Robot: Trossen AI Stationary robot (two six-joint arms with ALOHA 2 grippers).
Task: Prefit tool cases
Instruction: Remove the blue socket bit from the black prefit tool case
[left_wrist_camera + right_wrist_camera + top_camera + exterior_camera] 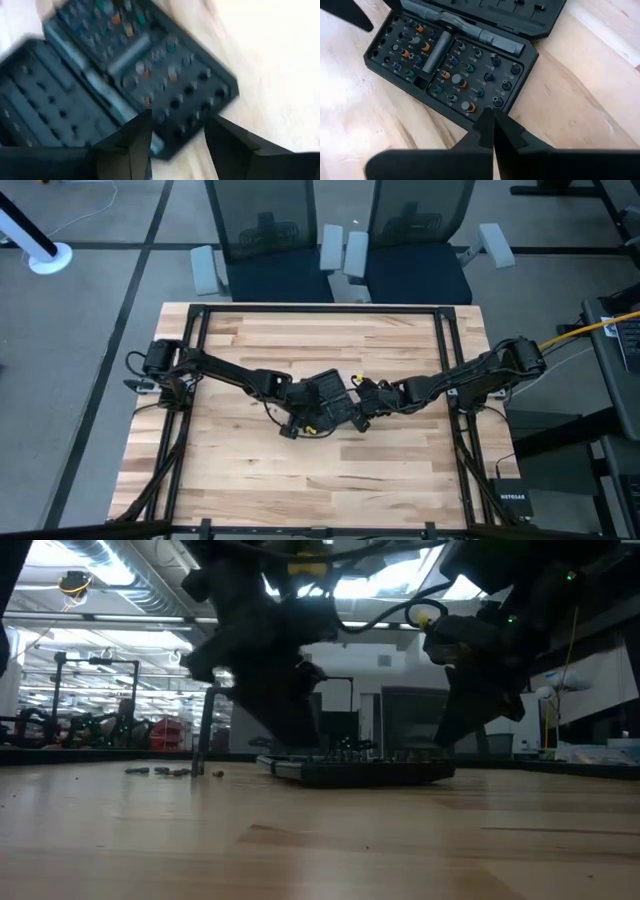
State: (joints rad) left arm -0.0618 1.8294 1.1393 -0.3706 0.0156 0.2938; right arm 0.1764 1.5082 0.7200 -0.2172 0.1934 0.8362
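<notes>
One small black rectangular plastic hinged tool case (455, 60) lies open and flat at the middle of the pale wooden slatted table (320, 470), and it serves here as the landmark. Its lower half shows a grid of slots, many of them already holding bits with coloured collars, beside a grey cylindrical driver handle (436, 52) seated in its channel; several slots toward the case's near corner appear dark and empty, though whether every one is unfilled cannot be told. The prefitting therefore looks partly done, with a share of slots and the closing of the lid judged to remain. A few tiny dark loose metal bits (165, 771) lie on the table well apart from the case, in the low view, and probably await placement. The left gripper (175, 135) hovers just above the case's corner with its fingers spread apart and nothing between them. The right gripper (493, 131) hangs just beside the case's near edge with its fingertips pressed together; nothing is visibly held, though a very small bit there could not be ruled out. A black box marked NETGEAR (511, 502) sits far from the case, at the table's corner.
</notes>
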